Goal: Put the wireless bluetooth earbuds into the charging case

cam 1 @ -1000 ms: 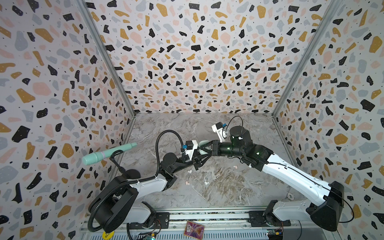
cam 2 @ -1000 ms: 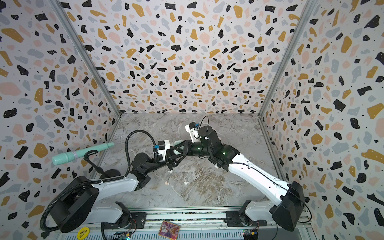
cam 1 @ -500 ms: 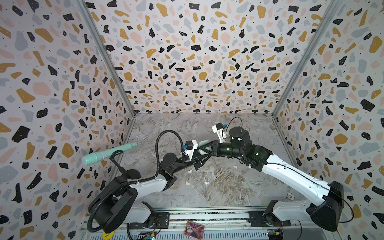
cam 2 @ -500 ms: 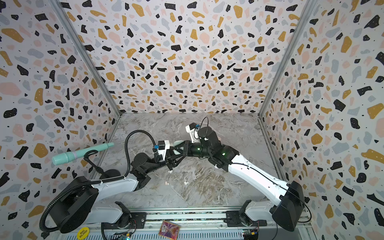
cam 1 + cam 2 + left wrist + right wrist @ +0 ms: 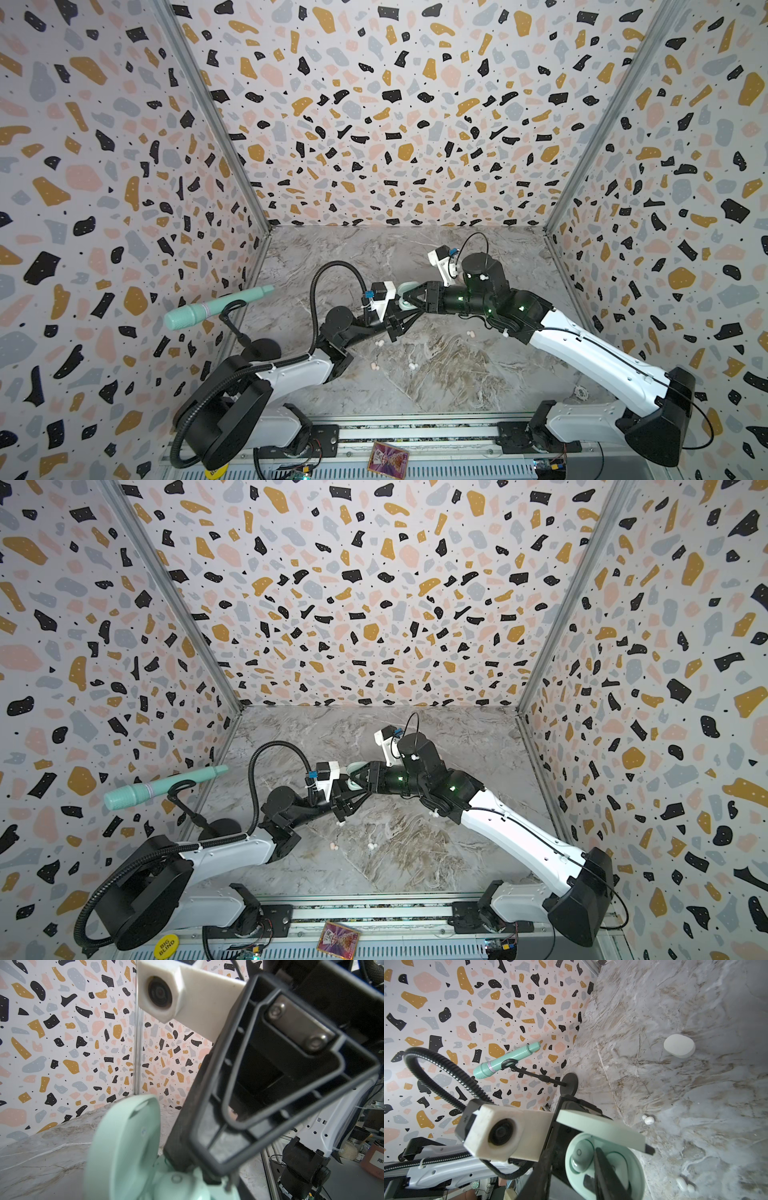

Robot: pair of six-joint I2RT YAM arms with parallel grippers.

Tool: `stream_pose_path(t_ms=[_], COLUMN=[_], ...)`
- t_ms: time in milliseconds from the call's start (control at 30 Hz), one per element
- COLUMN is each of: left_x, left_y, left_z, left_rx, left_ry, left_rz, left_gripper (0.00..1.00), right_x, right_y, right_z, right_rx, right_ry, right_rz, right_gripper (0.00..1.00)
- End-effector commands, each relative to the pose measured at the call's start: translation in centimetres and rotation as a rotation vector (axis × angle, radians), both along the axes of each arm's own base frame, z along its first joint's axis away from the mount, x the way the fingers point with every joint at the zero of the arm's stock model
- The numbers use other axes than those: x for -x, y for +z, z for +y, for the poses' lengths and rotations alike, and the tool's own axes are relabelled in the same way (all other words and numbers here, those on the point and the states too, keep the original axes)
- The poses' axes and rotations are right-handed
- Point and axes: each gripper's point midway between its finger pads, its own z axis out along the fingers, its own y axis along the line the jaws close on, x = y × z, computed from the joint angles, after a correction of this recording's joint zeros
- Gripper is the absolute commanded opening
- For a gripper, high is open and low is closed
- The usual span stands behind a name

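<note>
Nothing visibly moved: my left pincer (image 5: 400, 312) clamps the open charging case (image 5: 636, 1178); my right pincer (image 5: 409, 296) is at the seated earbud (image 5: 579, 1157), jaw gap unclear.

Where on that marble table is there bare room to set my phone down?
Bare marble tabletop runs along the terrazzo back wall, and at the front beside the metal rail. The middle is crowded: left gripper and right gripper meet at the open mint-green plastic charging case, tiny pale earbuds scattered in front.
</note>
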Motion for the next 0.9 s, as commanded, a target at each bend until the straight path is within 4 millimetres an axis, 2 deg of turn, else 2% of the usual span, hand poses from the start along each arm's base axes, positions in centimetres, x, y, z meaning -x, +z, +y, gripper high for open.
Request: stream_pose_path(t_ms=[0,167,300,400,500,633,767,867], left_x=[0.7,0.7,0.8,0.9,1.0,1.1,1.1,1.2], left_y=[3.0,3.0,2.9,2.8,2.6,2.5,2.6,2.6], left_z=[0.7,0.7,0.7,0.6,0.6,0.6,0.5,0.6], left_rx=[0.073,0.070,0.065,0.058,0.055,0.054,0.056,0.056], left_ry=[0.011,0.012,0.008,0.004,-0.002,-0.008,-0.010,-0.010], left_rz=[-0.107,-0.106,-0.106,-0.106,-0.106,-0.101,-0.102,-0.103], left_gripper=[0.21,0.21,0.21,0.21,0.21,0.21,0.21,0.21], right_x=[1.1,1.5,0.0,-2.1,-3.9,-5.4,-5.8,-5.2], right_y=[1.6,2.8,4.0,4.9,5.6,5.1,4.1,3.5], right_z=[-1.3,-3.0,-4.1,-4.4,-3.8,-2.5,-1.6,-0.8], right_rx=[0.044,0.124,0.180,0.211,0.252,0.314,0.336,0.341], right_ry=[0.003,-0.003,-0.001,-0.006,0.011,0.063,0.106,0.144], right_rz=[-0.029,-0.058,-0.082,-0.094,-0.104,-0.086,-0.066,-0.056], right_gripper=[0.36,0.37,0.41,0.52,0.61,0.61,0.56,0.53])
